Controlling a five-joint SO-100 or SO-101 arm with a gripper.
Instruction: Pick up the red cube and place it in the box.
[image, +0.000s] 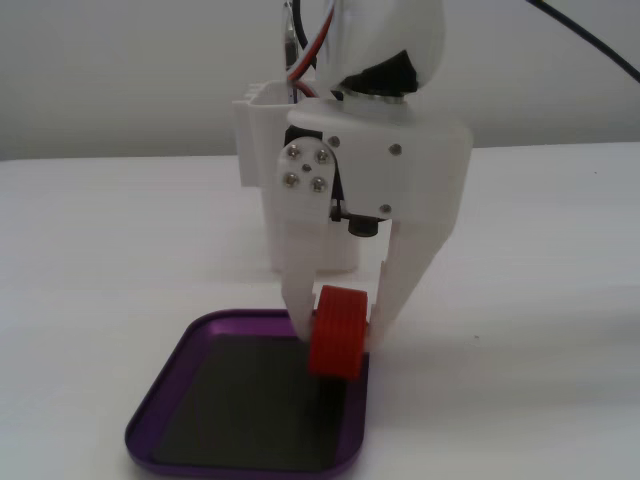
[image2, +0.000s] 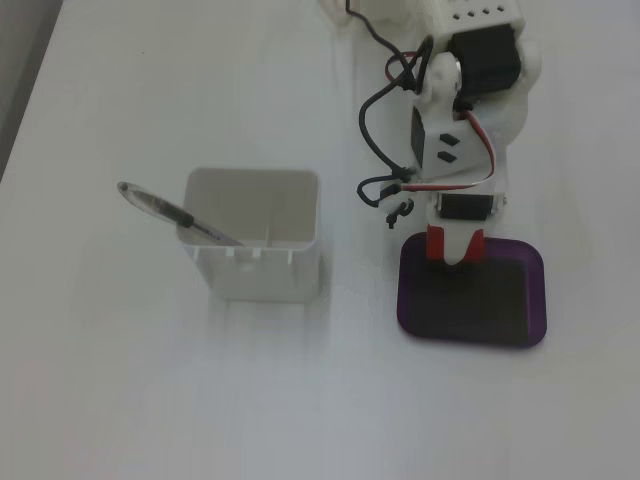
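Observation:
The red cube (image: 337, 331) is a small ribbed red-orange block held between my white gripper's (image: 338, 338) two fingers. It hangs just above the right rear part of the box (image: 165, 392), a shallow purple tray with a dark floor. In the fixed view from above, the cube (image2: 436, 243) shows as red either side of the gripper (image2: 455, 250), over the back edge of the purple box (image2: 408, 300). The gripper is shut on the cube.
A tall white plastic container (image2: 262, 262) with a pen (image2: 172, 212) leaning in it stands left of the box in the view from above; it stands behind the gripper (image: 262, 130) in the low view. The arm's base and cables (image2: 400, 120) are behind the box.

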